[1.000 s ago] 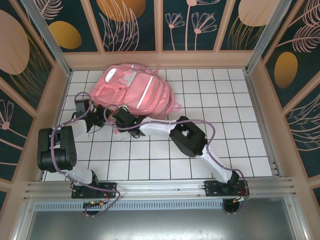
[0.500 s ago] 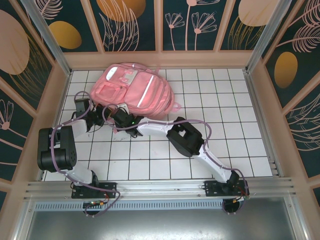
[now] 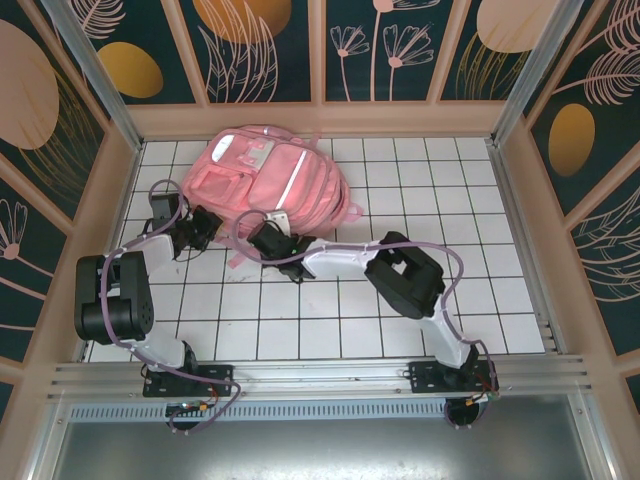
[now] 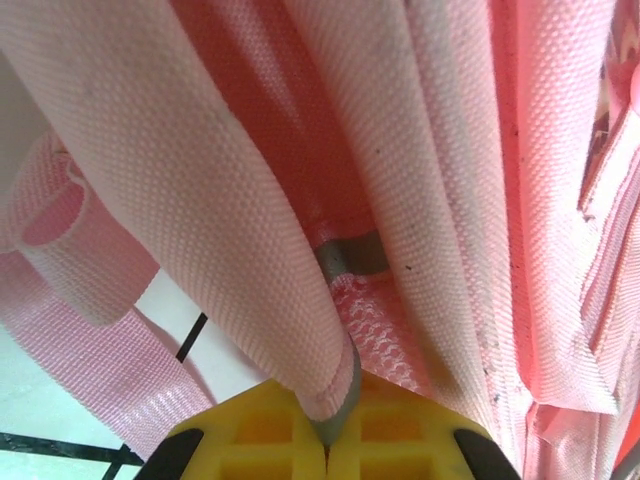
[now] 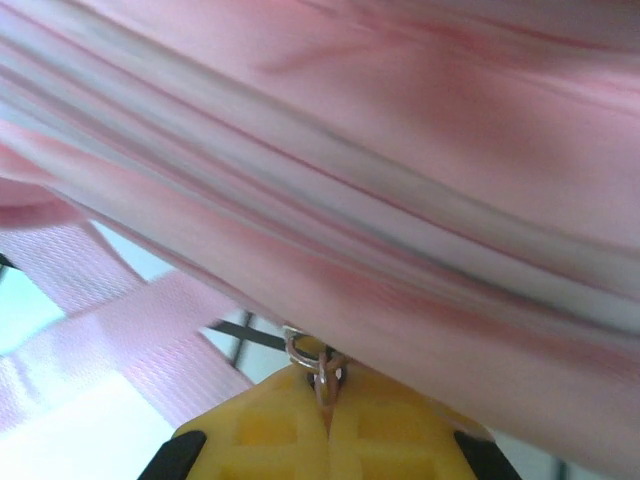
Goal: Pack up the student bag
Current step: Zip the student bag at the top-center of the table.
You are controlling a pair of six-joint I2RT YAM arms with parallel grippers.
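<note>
One bag (image 3: 270, 175) lies slightly left of centre on the surface (image 3: 450, 200); the left pincer (image 4: 327, 455) pinches a fold of it, the right pincer (image 5: 327, 425) pinches its zip pull (image 5: 322, 385).

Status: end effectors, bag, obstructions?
Left end effector shut on student bag fabric edge. Right end effector shut on zipper pull. Loose strap lies nearby.

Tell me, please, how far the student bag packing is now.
Done: both grips are set. In hand: the left gripper pinches a fabric edge of the student bag; the right gripper pinches its zipper pull. Left: running the zipper; which way, I cannot tell.
</note>
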